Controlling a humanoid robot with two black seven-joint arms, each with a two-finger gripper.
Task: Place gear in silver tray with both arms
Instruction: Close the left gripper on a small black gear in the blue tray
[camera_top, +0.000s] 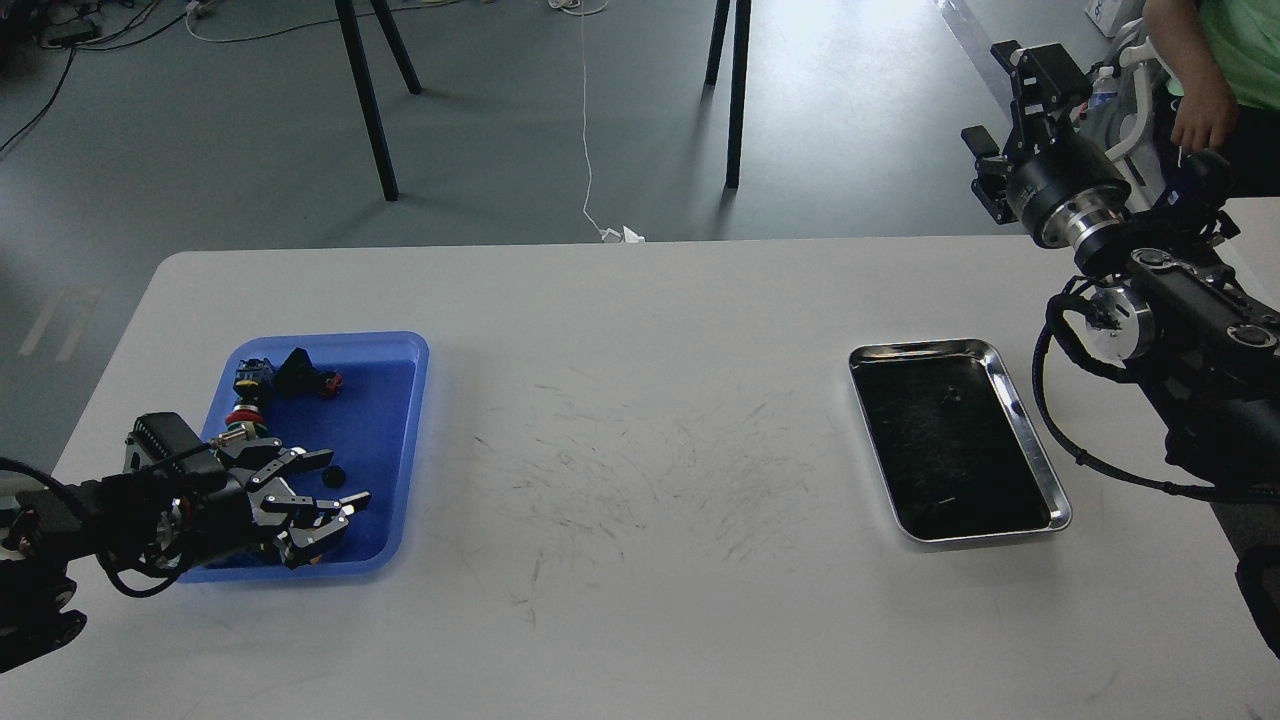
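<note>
The silver tray (1032, 440) lies on the right part of the white table, with a tiny dark speck (952, 395) on its dark bottom. My left gripper (343, 478) is open, low in the front of the blue plastic tray (395, 400). A small black round part (333, 475), apparently the gear, lies between its fingertips; I cannot tell whether they touch it. My right gripper (1003, 100) is raised beyond the table's far right corner, well above and behind the silver tray. Its fingers stand apart and hold nothing.
The blue tray also holds several small coloured parts (262, 385) at its back left. A person (1215, 70) stands at the far right, close behind my right arm. Black stand legs (368, 100) are on the floor beyond the table.
</note>
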